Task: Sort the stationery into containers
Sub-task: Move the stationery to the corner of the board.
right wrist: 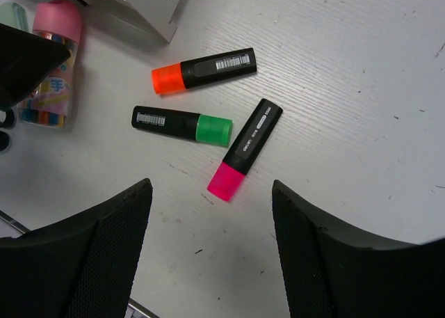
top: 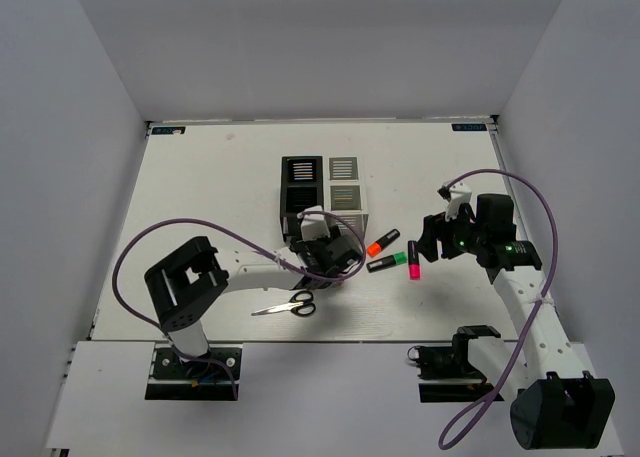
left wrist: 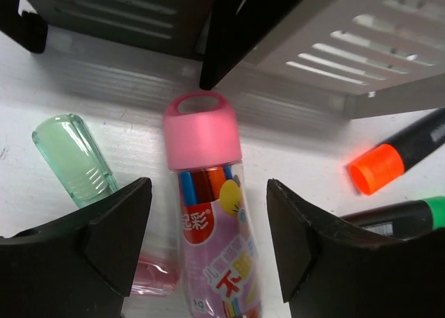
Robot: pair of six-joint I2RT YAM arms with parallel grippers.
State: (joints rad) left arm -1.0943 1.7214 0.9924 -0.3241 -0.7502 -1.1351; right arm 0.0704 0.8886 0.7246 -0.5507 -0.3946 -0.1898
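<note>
Left pincer [left wrist: 208, 234] is released, its jaws straddling the pink tube [left wrist: 203, 140] without contact. Judged best practice: lower squarely, close on the clear barrel below the cap, and keep off the pale green capsule [left wrist: 73, 158] just beside. The tube lies flat mid-table [top: 200, 177], on the near-edge side of the containers [top: 322, 192], with a looped pink cap and coloured pens inside. Right pincer [right wrist: 212, 255], also released, hovers over three highlighters [right wrist: 182, 125].
</note>
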